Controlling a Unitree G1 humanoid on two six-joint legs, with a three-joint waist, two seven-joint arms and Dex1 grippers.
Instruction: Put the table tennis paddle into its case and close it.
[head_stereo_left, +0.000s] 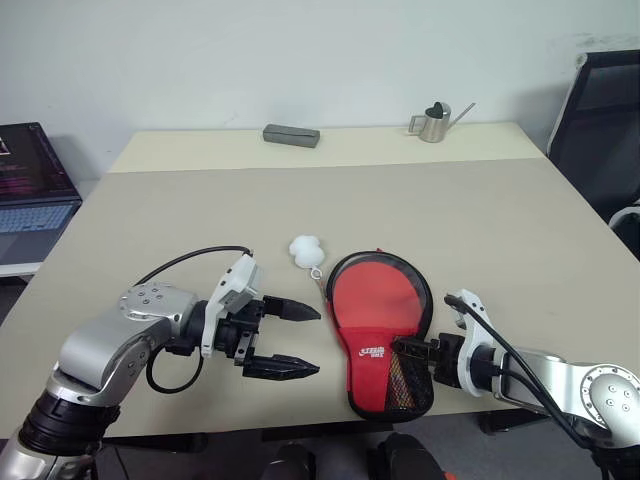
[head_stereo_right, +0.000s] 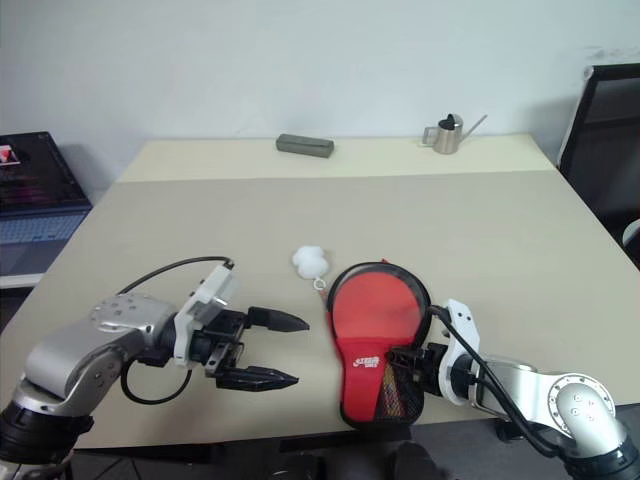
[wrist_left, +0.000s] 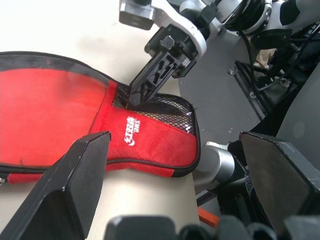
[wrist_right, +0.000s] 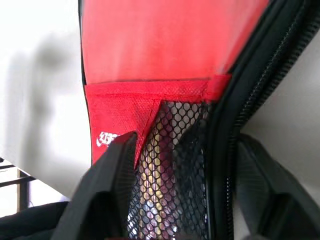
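Note:
The case (head_stereo_left: 375, 300) lies flat near the table's front edge, red side up, its black mesh pocket (head_stereo_left: 408, 385) toward me. Its white pompom charm (head_stereo_left: 305, 248) rests on the table just behind and to the left. The table tennis paddle is hidden. My right gripper (head_stereo_left: 402, 347) is at the case's narrow end. In the right wrist view its fingers (wrist_right: 112, 185) stand apart on either side of the mesh and the zipper edge (wrist_right: 225, 150). My left gripper (head_stereo_left: 316, 341) hovers wide open a little left of the case, pointing at it, with nothing between its fingers.
A grey rectangular box (head_stereo_left: 291, 135) and a small metal watering can (head_stereo_left: 435, 122) stand at the table's far edge. A laptop (head_stereo_left: 30, 190) sits off the table to the left. A black chair (head_stereo_left: 605, 110) stands at the right.

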